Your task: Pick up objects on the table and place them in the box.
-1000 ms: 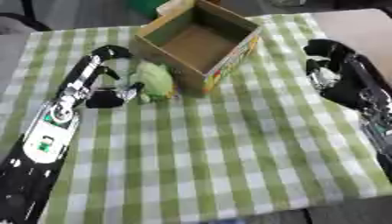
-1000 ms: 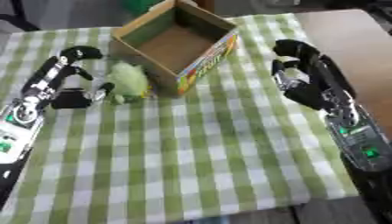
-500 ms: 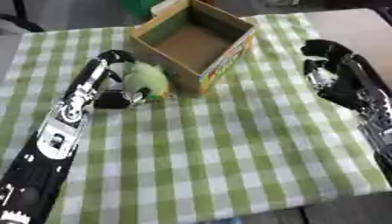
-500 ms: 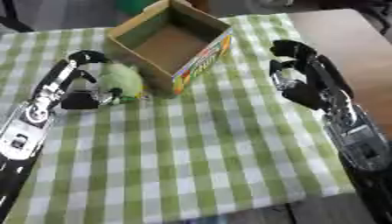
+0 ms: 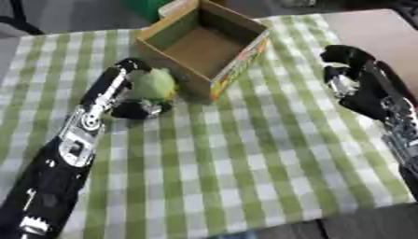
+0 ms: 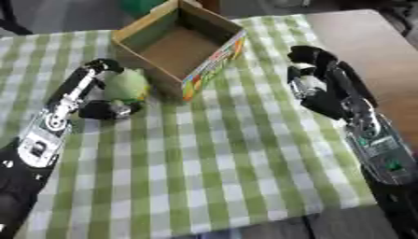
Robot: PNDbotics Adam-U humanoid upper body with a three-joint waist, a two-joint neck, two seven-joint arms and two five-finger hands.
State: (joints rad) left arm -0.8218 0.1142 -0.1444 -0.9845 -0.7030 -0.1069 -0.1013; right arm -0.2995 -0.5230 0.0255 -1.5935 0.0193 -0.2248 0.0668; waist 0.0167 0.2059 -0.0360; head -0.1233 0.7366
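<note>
Green soft round object (image 5: 153, 85) sits grasped by left hand (image 5: 130, 93) fingers; lift it clear over the open brown cardboard box (image 5: 200, 44) wall; right hand (image 5: 351, 79) hangs curled, holding nothing.

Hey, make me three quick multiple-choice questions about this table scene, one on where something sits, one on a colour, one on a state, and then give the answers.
1. Where is the pale green rounded object?
A. inside the box
B. on the cloth beside the box's near-left wall
C. at the table's right edge

2. What colours is the checked tablecloth?
A. red and white
B. blue and yellow
C. green and white

3. What is inside the open brown cardboard box?
A. nothing visible
B. the green object
C. a heap of items

Answers: B, the pale green rounded object lies on the cloth against the box, with the left hand curled around it. C, the checked tablecloth shows green and white squares. A, the open brown cardboard box shows only its bare bottom. The right hand is apart at the right, fingers curled, holding nothing.
</note>
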